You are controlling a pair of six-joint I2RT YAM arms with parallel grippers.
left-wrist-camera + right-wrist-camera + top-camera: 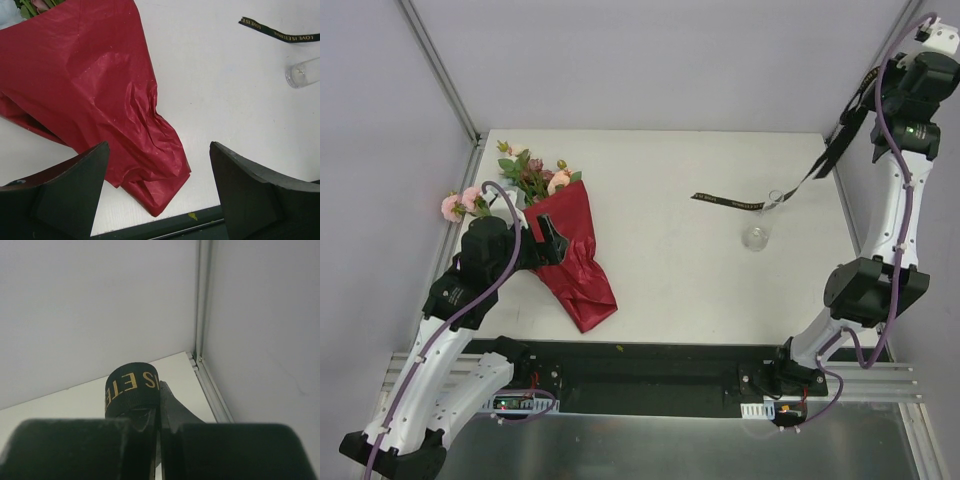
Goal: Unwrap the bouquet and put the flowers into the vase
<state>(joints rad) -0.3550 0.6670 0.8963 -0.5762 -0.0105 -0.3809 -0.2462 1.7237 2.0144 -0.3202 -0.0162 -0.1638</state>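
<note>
The bouquet (572, 262) was laid on the left half of the white counter (670, 290). Its narrow wrapped end was turned toward the near edge and its open end toward the far left corner. The dark red wrapping paper (95, 85) was seen crinkled and closed round the stems, with its pointed tip brought close to the counter's near edge. The flowers (532, 177) were shown spilling out of the open end, as pink and peach blooms among green leaves. A further pair of pink blooms was seen just to the left, partly hidden behind the left arm.

The left tool (159, 150) was held released over the narrow lower part of the wrapper. Its two dark fingers (75, 195) were spread wide, with nothing gripped between them. Whether the paper was touched by them could not be told.

The black ribbon (730, 201) with gold lettering was found off the bouquet. One end was laid flat on the counter near the middle, and from there it was drawn up in a slanted line toward the far right corner. The right tool (160, 415) was raised high above that corner and was clenched on the ribbon, a loop of which was pinched between its closed fingers.

The vase (757, 236), of clear glass, was set on the counter right of centre, well apart from the bouquet. The ribbon was passed just beside its rim, and contact between them could not be made out.
</note>
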